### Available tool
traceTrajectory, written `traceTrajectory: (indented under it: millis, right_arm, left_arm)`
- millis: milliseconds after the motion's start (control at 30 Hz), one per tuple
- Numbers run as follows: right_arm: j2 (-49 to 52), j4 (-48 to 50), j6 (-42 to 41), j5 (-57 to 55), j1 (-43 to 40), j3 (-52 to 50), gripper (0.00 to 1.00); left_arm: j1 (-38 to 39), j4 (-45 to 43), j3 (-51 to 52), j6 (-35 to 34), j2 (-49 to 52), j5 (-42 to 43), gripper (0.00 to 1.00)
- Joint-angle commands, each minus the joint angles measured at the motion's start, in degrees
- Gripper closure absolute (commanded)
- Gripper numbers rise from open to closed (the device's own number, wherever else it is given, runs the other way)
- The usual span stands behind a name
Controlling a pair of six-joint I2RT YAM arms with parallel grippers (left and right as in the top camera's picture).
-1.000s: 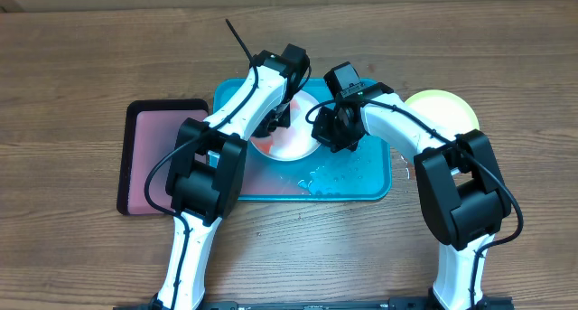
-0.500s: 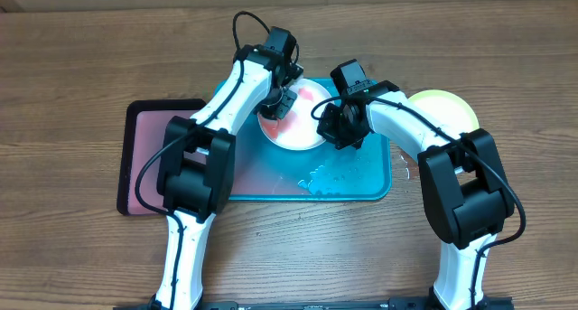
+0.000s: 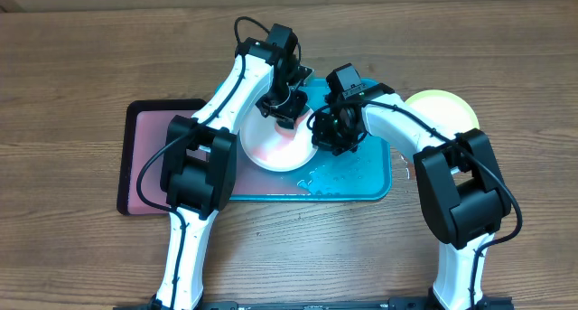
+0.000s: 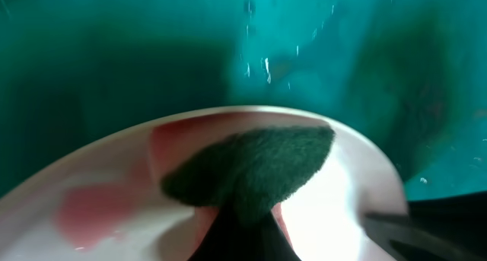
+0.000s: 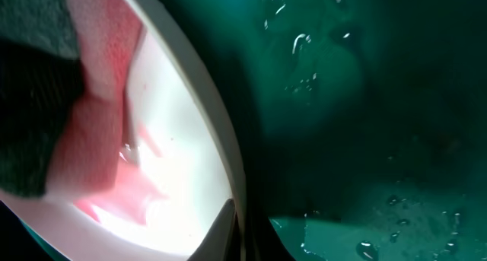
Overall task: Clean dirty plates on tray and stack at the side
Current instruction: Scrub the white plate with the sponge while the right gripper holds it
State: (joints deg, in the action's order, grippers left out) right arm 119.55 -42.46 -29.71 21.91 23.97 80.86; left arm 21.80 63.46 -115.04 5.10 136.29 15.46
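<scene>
Scouring pad (image 4: 251,166) against the white plate (image 3: 271,147), at the left part of the turquoise tray (image 3: 366,179).
The left gripper (image 3: 287,111) was clenched on the dark green pad, which pressed on the plate's red-smeared face. The right gripper (image 3: 320,134) pinched that plate's rim. A lime green plate (image 3: 442,107) lay on the wooden surface (image 3: 506,66) just right of the tray.

Overhead down; wrists close on plate (image 4: 342,208)

Reads as glossy, smooth plastic on white plate (image 3: 275,145), wet red film over it. Fuzzy matt fibre on dark green pad (image 4: 251,170). Slick wet plastic on turquoise tray (image 3: 361,179), droplets beaded. Matt grained wood for table (image 3: 90,57). Smooth plastic on lime plate (image 3: 447,109), 3 o'clock of tray.
</scene>
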Motion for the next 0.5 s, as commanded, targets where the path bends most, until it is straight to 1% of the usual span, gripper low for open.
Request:
traceTrajectory:
  millis: [0,100,167,200,267,333,400,467]
  right_arm:
    - [0.3,0.5,3.0,3.9,1.2,-0.7,0.96]
    - [0.3,0.8,3.0,3.9,1.2,-0.7,0.96]
    - [0.3,0.8,3.0,3.7,1.2,-0.7,0.96]
    - [0.3,0.8,3.0,3.7,1.1,-0.7,0.96]
    - [0.3,0.8,3.0,3.7,1.2,-0.7,0.96]
    - [0.3,0.8,3.0,3.7,1.1,-0.7,0.96]
    - [0.3,0.8,3.0,3.7,1.1,-0.7,0.96]
    - [0.3,0.8,3.0,3.7,1.1,-0.7,0.96]
  left_arm:
    - [0.8,2.9,-1.1,-9.3,1.2,4.6,0.96]
    - [2.1,4.9,0.1,-14.6,1.2,4.6,0.96]
    - [3.1,5.1,0.9,-15.1,1.2,6.3,0.96]
    - [3.5,5.0,1.2,-14.1,1.2,7.7,0.96]
    - [4.3,4.9,1.4,-9.9,1.2,11.1,0.96]
    - [4.7,5.2,1.4,-6.1,1.2,12.5,0.96]
    - [4.8,5.3,1.4,-5.0,1.2,12.3,0.96]
    - [4.3,5.2,1.4,-5.4,1.2,10.9,0.96]
